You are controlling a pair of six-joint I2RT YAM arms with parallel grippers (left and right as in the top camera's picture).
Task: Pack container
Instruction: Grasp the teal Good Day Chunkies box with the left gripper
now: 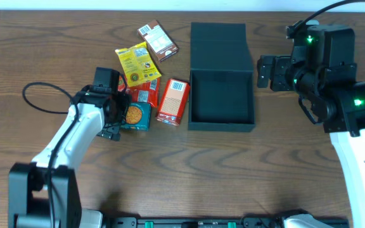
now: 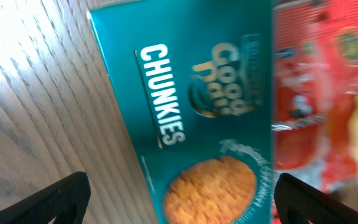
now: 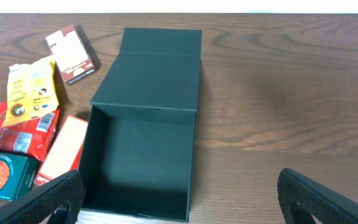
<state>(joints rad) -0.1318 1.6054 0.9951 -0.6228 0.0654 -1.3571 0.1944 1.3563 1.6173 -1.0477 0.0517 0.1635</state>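
Near the middle of the wooden table [image 1: 296,171], the container [image 1: 222,117] is sitting open: matte black, roughly square and shallow, its floor showing bare, its hinged lid flap [image 1: 217,44] lying flat behind it. An orange-red snack box [image 1: 173,101] is lying just beside its left wall. The left gripper [image 2: 182,202] is hovering, jaws spread wide, over the teal Chunkies cookie box [image 2: 185,118]. The right gripper [image 3: 185,205] is hanging to the container's right, jaws apart, gripping nothing.

1. The container [image 1: 221,95] is set on the bench [image 1: 189,171], its flap laid out at 12 o'clock.
2. A carton [image 1: 173,101] is placed just beside it at 9 o'clock.
3. The cookie box [image 1: 135,116] is found at the carton's 8 o'clock.
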